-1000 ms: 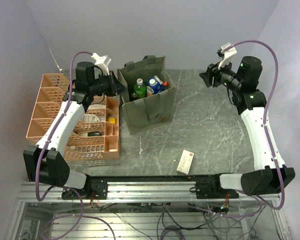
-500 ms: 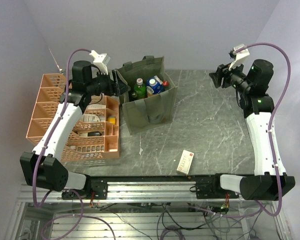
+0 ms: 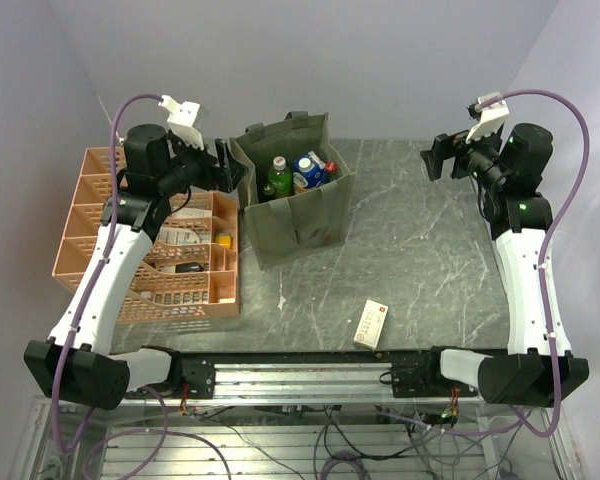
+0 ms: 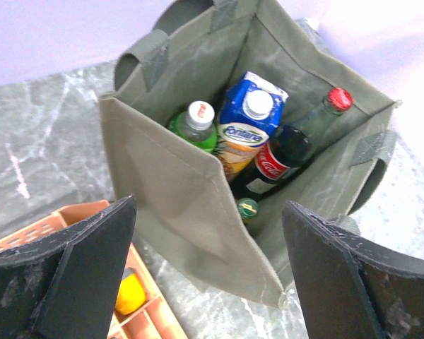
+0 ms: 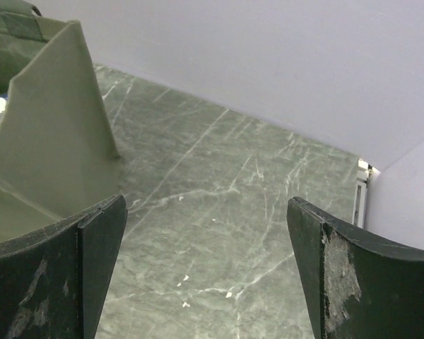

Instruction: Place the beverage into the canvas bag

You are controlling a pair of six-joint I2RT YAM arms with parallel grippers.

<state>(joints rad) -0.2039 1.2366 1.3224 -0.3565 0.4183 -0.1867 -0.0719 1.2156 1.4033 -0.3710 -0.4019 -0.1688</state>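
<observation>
The olive canvas bag (image 3: 298,215) stands upright and open at the table's back middle. Inside it are a green bottle (image 4: 196,121) with a white cap, a blue carton (image 4: 249,120), a dark cola bottle (image 4: 283,152) with a red cap, and a small green cap (image 4: 247,207) low down. My left gripper (image 3: 230,168) hovers just left of the bag's rim, open and empty; in its wrist view the left gripper (image 4: 208,205) frames the bag's near corner. My right gripper (image 3: 435,158) hangs open and empty well right of the bag, above bare table (image 5: 219,233).
A salmon-pink lattice crate (image 3: 90,200) with several items lies under the left arm; a yellow thing (image 4: 131,293) sits in one cell. A small white and red box (image 3: 371,322) lies near the front edge. Walls close in at the back and on both sides.
The left gripper has gone from shut, and the right one from half open, to wide open. The left one drew back leftward from the bag's rim. The right one moved to the right, away from the bag.
</observation>
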